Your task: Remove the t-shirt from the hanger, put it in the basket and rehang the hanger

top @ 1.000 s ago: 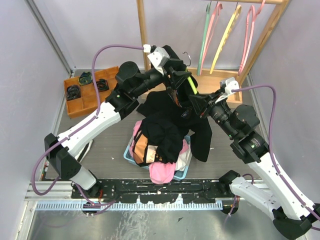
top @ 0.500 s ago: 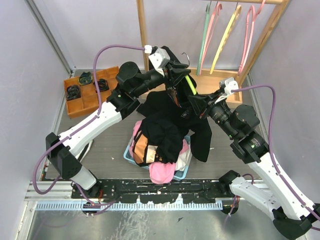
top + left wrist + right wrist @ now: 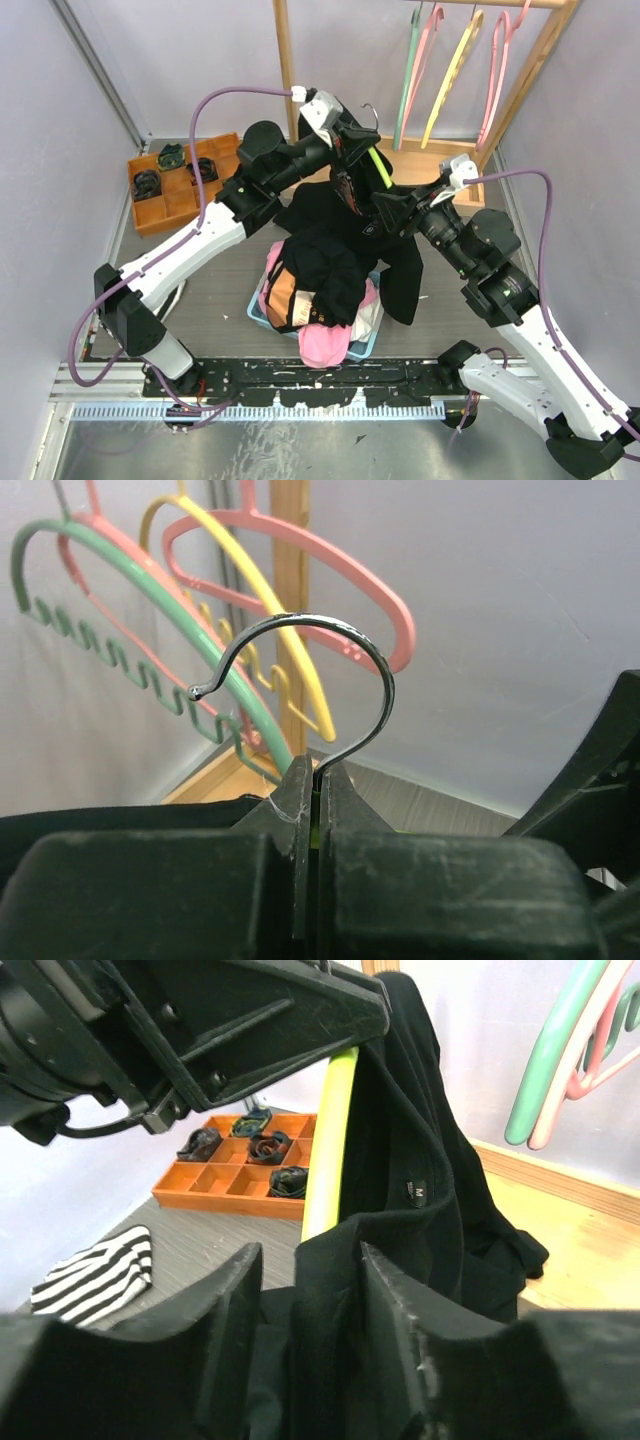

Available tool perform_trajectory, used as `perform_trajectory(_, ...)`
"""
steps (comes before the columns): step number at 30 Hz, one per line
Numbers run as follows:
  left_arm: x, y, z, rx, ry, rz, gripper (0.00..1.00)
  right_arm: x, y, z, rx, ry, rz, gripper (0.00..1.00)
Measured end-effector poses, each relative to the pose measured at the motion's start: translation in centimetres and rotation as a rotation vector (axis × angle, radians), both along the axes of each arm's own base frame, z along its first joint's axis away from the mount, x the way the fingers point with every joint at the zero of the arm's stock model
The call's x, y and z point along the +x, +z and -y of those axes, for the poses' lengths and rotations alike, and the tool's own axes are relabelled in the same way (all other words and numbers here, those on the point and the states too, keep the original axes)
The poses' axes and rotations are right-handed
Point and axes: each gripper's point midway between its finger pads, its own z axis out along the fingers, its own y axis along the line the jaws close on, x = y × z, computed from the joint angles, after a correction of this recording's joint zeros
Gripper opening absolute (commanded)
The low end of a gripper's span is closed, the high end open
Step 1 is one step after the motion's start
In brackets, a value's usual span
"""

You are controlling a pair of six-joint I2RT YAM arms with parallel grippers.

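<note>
The black t-shirt [image 3: 340, 230] hangs from a yellow-green hanger [image 3: 379, 165] above the laundry basket. My left gripper [image 3: 358, 140] is at the top of the hanger. In the left wrist view it [image 3: 316, 770] is shut on the neck of the hanger's metal hook [image 3: 340, 660]. My right gripper [image 3: 385, 212] is at the shirt's right shoulder. In the right wrist view its jaws [image 3: 310, 1255] stand apart with a fold of the t-shirt [image 3: 420, 1130] between them, a gap beside the left finger. The hanger's bar [image 3: 330, 1140] runs just beyond.
A blue basket [image 3: 255, 310] heaped with clothes sits below the shirt. An orange compartment tray [image 3: 150, 205] lies at the left. A wooden rack [image 3: 283, 60] with several coloured hangers [image 3: 455, 60] stands behind. A striped cloth [image 3: 95, 1275] lies on the table.
My left gripper has closed onto the hook's neck. My right gripper's jaws have spread a little around the shirt fold. The arms have barely shifted.
</note>
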Motion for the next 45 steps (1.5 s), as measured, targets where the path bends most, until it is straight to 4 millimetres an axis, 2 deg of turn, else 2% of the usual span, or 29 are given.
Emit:
perform_trajectory(5, 1.5, -0.1, -0.9, 0.008, 0.105, -0.073, 0.0, -0.2, 1.4, 0.3, 0.008, -0.009, 0.021, 0.67)
perform_trajectory(8, 2.3, 0.5, -1.6, 0.008, 0.165, -0.09, 0.0, -0.4, 2.0, 0.7, 0.012, -0.02, 0.032, 0.67)
perform_trajectory(12, 3.7, 1.9, -2.2, 0.001, 0.21, -0.092, 0.0, -0.8, 1.8, 1.4, 0.004, -0.04, 0.023, 0.68)
perform_trajectory(19, 5.8, 3.7, -3.1, 0.015, 0.239, -0.09, 0.0, -2.2, 1.8, 3.5, -0.005, -0.092, 0.034, 0.68)
perform_trajectory(25, 6.4, 5.3, -4.2, 0.021, 0.263, -0.078, 0.0, -3.3, 1.3, 5.0, -0.011, -0.132, 0.04, 0.67)
perform_trajectory(29, 6.3, 6.4, -4.6, 0.015, 0.268, -0.071, 0.0, -3.2, -0.5, 5.4, -0.037, -0.151, 0.005, 0.63)
perform_trajectory(33, 6.2, 6.8, -4.6, 0.008, 0.267, -0.065, 0.0, -2.7, -2.4, 5.3, -0.071, -0.16, -0.037, 0.51)
perform_trajectory(36, 6.2, 6.7, -4.6, 0.014, 0.265, -0.07, 0.0, -2.4, -2.8, 5.2, -0.079, -0.165, -0.047, 0.32)
perform_trajectory(39, 6.2, 6.6, -4.6, 0.015, 0.266, -0.071, 0.0, -2.3, -3.1, 5.3, -0.081, -0.172, -0.053, 0.19)
perform_trajectory(45, 6.3, 6.6, -4.7, 0.015, 0.267, -0.071, 0.0, -2.0, -3.4, 5.4, -0.077, -0.189, -0.06, 0.02)
